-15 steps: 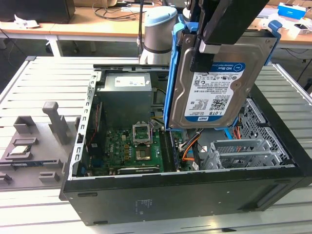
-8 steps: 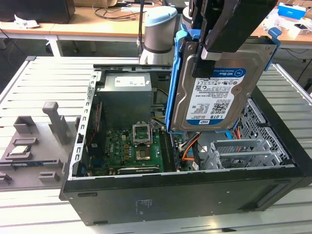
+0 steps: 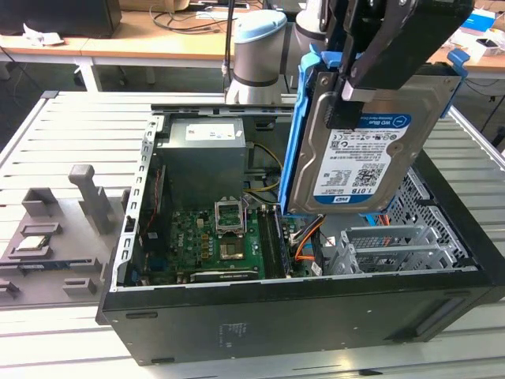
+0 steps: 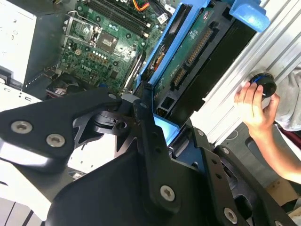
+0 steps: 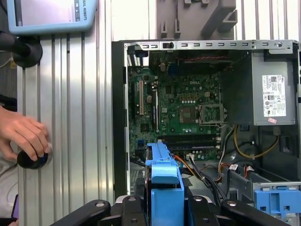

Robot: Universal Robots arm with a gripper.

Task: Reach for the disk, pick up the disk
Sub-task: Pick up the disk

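The disk point(image 3: 359, 150) hangs in the gripper point(image 3: 371, 75) above the open case point(image 3: 276, 316), over its drive cage point(image 3: 387, 245).

Open computer case point(image 3: 237, 332) on slatted desk point(image 3: 71, 126), green motherboard point(image 3: 213, 245) and grey power supply point(image 3: 205, 154) inside; grey fixture block point(image 3: 71, 229) beside it.
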